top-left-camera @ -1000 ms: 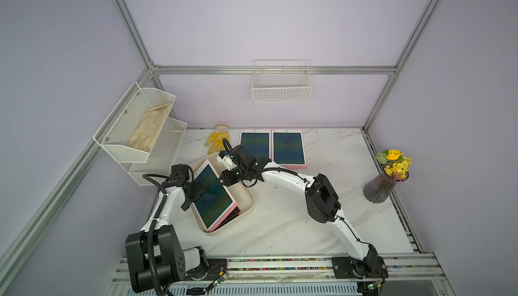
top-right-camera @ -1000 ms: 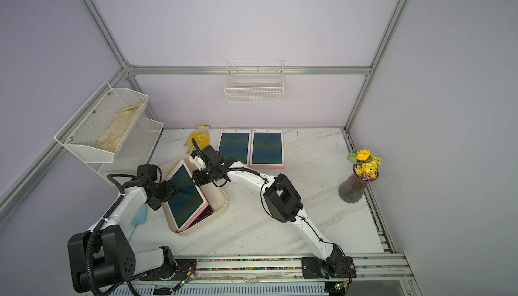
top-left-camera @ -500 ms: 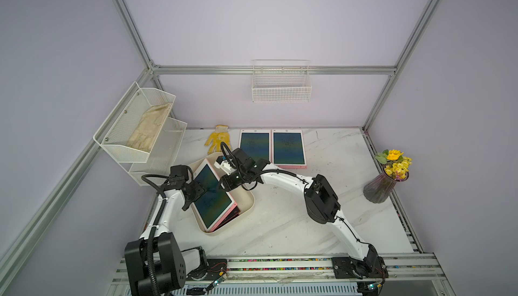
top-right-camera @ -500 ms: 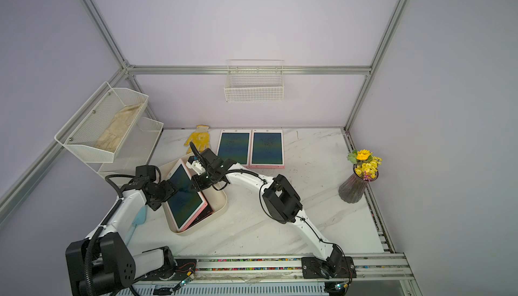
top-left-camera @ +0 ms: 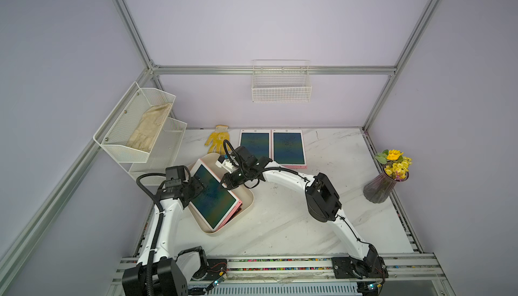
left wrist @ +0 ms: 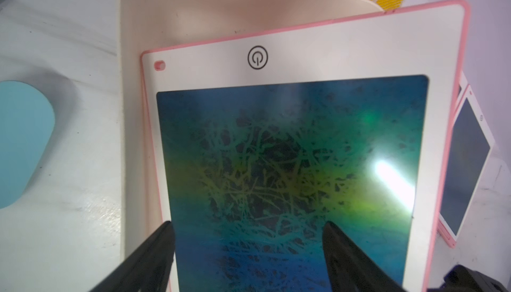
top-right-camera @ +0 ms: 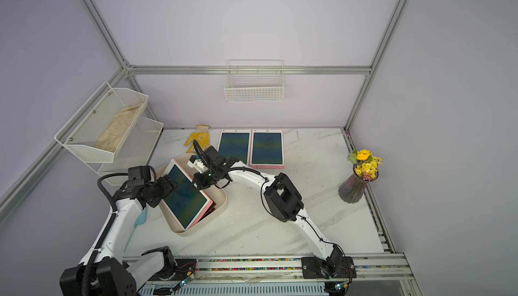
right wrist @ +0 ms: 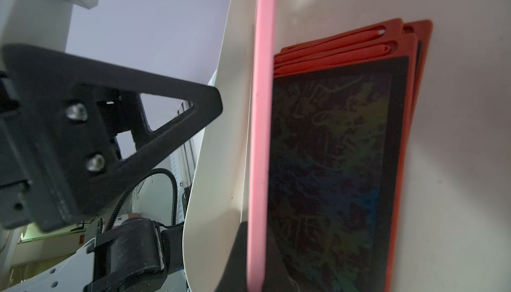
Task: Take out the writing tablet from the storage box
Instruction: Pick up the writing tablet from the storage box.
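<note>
Tilted writing tablet [top-left-camera: 214, 198] in storage box [top-left-camera: 248, 200], 9 o'clock of bench [top-left-camera: 280, 224].
Grasped at 1 o'clock edge by right gripper [top-left-camera: 224, 186]; under released left gripper [left wrist: 249, 225] at 10 o'clock.

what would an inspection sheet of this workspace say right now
surface: white marble table, faint scuffs
job's things: writing tablet tilted up in storage box, red tablets beneath
clutter: yellow glove, two tablets flat at back, flower vase, blue object
grippers: left gripper open over the screen; right gripper shut on the writing tablet's edge
cables: black loops at both wrists, none seen snagged
surroundings: mesh shelf holding cloth, wire basket on wall
</note>
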`<state>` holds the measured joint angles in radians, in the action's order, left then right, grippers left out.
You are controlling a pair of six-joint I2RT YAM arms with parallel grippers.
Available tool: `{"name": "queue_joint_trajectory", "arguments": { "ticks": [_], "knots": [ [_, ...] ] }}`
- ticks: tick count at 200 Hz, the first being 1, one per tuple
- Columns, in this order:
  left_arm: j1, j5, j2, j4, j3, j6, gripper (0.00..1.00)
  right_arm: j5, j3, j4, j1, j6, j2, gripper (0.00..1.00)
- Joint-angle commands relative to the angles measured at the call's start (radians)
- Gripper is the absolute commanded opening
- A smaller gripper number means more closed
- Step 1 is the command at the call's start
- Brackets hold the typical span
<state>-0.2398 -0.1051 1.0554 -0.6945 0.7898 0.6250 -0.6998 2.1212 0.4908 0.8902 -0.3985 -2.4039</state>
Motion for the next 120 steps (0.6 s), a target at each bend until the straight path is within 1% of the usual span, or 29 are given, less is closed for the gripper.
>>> {"name": "queue_joint_trajectory", "arguments": {
  "ticks": [1, 26, 36, 58, 120],
  "knots": [
    [0.001, -0.041, -0.041, 0.028, 0.057, -0.004, 0.83, 0.033, -0.006, -0.02, -0.043, 0.069, 0.056, 0.0],
    [0.001, -0.045, -0.057, 0.027, 0.069, -0.003, 0.84, 0.05, 0.009, -0.019, -0.074, 0.058, 0.073, 0.0],
    [0.001, -0.054, -0.058, 0.027, 0.075, -0.001, 0.84, 0.055, 0.011, -0.054, -0.088, 0.053, 0.082, 0.0],
    [0.001, -0.084, -0.047, 0.027, 0.097, -0.002, 0.82, 0.057, 0.014, -0.069, -0.112, 0.05, 0.107, 0.0],
    [0.005, -0.152, -0.003, 0.027, 0.132, -0.02, 0.82, 0.028, 0.013, -0.089, -0.168, 0.032, 0.168, 0.0]
  ]
}}
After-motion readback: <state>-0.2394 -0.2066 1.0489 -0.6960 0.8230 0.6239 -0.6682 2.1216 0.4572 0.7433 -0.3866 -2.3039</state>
